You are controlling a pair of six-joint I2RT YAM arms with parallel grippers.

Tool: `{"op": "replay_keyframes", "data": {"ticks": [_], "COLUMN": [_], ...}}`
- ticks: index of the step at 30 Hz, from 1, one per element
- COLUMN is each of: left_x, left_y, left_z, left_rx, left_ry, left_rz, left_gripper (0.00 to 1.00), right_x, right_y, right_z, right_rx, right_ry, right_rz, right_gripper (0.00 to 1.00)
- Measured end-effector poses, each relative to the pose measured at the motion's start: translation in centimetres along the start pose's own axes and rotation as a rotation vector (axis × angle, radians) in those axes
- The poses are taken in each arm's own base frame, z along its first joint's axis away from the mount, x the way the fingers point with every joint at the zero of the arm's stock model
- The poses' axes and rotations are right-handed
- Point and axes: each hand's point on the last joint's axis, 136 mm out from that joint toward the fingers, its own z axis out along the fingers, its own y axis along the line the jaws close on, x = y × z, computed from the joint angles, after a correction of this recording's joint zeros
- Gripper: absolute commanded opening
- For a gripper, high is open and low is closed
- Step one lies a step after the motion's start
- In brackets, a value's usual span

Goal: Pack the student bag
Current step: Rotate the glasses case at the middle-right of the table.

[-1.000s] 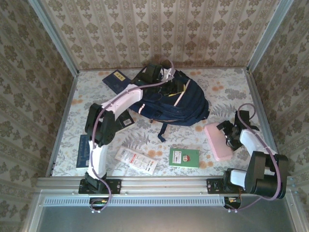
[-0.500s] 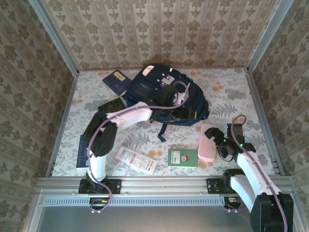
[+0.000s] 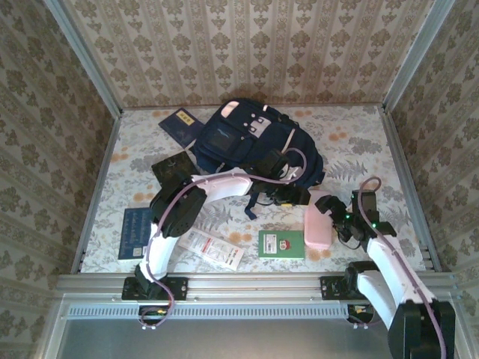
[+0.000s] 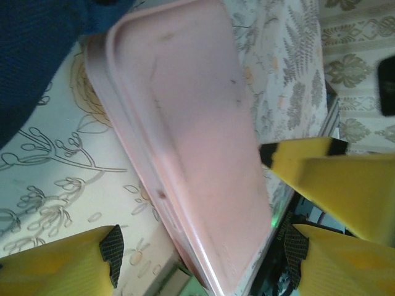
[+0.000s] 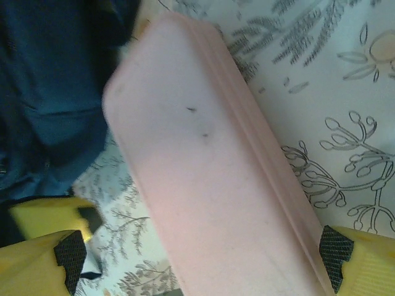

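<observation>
Packing's barely started, we reckon. The student bag (image 3: pixel 247 146) sits by the table's far edge, and the pink pencil case (image 3: pixel 319 219) lies flat toward the near-right corner. The left gripper (image 3: pixel 303 197) and right gripper (image 3: pixel 334 224) straddle it, jaws wide, gripping nothing. Green booklet (image 3: pixel 281 243) and white packet (image 3: pixel 213 248) aren't packed yet either.

White arms (image 3: pixel 224 183), black joints (image 3: pixel 176 209), purple cables (image 3: pixel 370 187)

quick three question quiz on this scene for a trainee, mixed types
1. True or false: the long pink plastic case lies inside the large navy-blue fabric backpack.
2. Which lies left of the case in the top view? A flat green booklet; B red mug; C silver spoon.
3. Fill in: the left tool and right tool both stand ____ around the case.
Key: 1 false; 2 A; 3 open.
</observation>
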Motion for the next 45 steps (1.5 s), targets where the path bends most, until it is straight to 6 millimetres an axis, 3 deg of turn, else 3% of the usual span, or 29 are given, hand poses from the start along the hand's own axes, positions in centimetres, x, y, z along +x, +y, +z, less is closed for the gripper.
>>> {"op": "replay_keyframes", "data": {"ticks": [5,10,15,22,24,31,36,45], "left_x": [0.4,-1.0,-1.9,-1.8,-1.7,-0.5,0.1,0.9], "left_y": [1.7,-0.4,-2.3,-1.6,-1.4,-2.9,-3.3,-2.2], "left_z": [2.0,2.7,4.5,5.7,5.7,5.2,5.7,6.2], "left_rx": [-0.008,0.021,-0.005,-0.144,-0.206,-0.322,-0.372,-0.451], "left_ry": [0.032,0.023,0.043,0.079,0.082,0.097,0.110,0.111], "left_rz": [-0.056,-0.024,0.014,0.033,0.056,0.146,0.159,0.081], "left_gripper": [0.73,0.75,0.77,0.87,1.00,1.00,1.00,1.00], "right_x": [-0.6,-1.0,-2.3,-4.4,-5.5,-8.1,-8.5,-8.6], "right_y": [-1.3,-3.0,-3.3,-4.8,-4.8,-3.6,-3.4,-3.3], "right_z": [0.0,0.2,-0.9,-4.0,-5.6,-9.6,-10.2,-10.0], "right_rx": [0.029,0.102,0.116,0.227,0.258,0.299,0.308,0.310], "right_ry": [-0.035,-0.051,-0.145,-0.309,-0.378,-0.527,-0.549,-0.541], "right_rz": [0.060,0.116,0.149,0.215,0.216,0.211,0.212,0.212], "right_gripper": [0.99,1.00,0.99,0.99,0.99,1.00,1.00,1.00]}}
